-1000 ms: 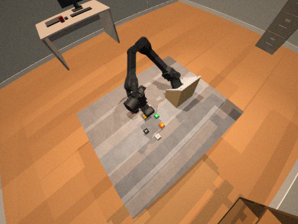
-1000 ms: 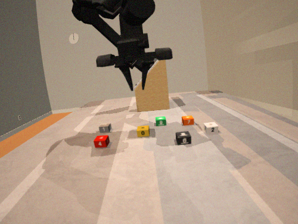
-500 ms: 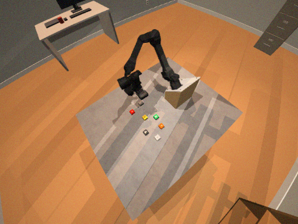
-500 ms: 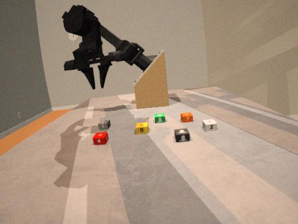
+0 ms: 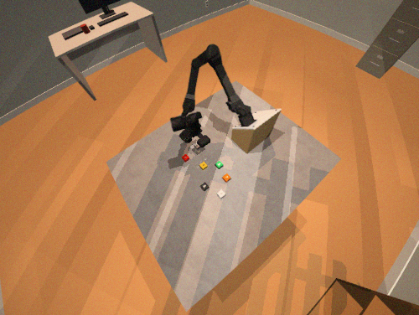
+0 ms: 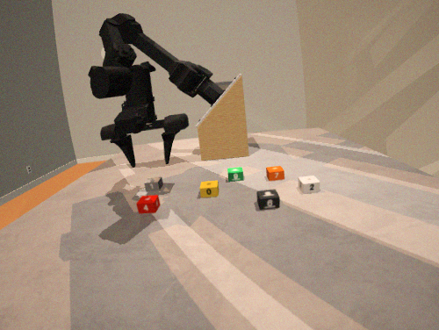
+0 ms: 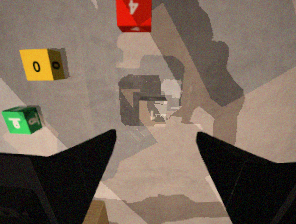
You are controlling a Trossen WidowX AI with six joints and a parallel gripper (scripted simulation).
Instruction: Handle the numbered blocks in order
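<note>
Nearest on the grey counter (image 5: 188, 251) (image 6: 219, 272), toward the left, sits a red block (image 5: 185, 157) (image 6: 148, 204) (image 7: 134, 15) marked 4. Well apart to its right is a black block (image 5: 204, 187) (image 6: 268, 199), whose digit looks like a 6.

A little farther, between those two from left to right, lies a yellow block (image 5: 203, 166) (image 6: 209, 190) (image 7: 42, 65) reading 0. A white block (image 5: 221, 193) (image 6: 309, 184) showing 2 stands at the right end of the group. On the left, just beyond the red one, the grey block (image 5: 195, 145) (image 6: 154, 183) (image 7: 153, 111) with the 1 rests on the counter in patchy shade.

The pincer (image 5: 195, 141) (image 6: 150, 164) (image 7: 156, 135) hangs above and near the grey block, pointing down, its fingers spread wide. It is released, with nothing between its fingertips, and apart from every block.

Farther back are an orange block (image 5: 226, 178) (image 6: 275, 173) marked 7 and, left of it, a green block (image 5: 219, 165) (image 6: 235, 174) (image 7: 22, 120) that appears to read 9. Behind them stands a wooden wedge (image 5: 243, 140) (image 6: 224, 136) with a pale sloping face. From that face the black arm (image 5: 193, 80) (image 6: 154, 48) rises, bends high at the left and drops to the pincer.
</note>
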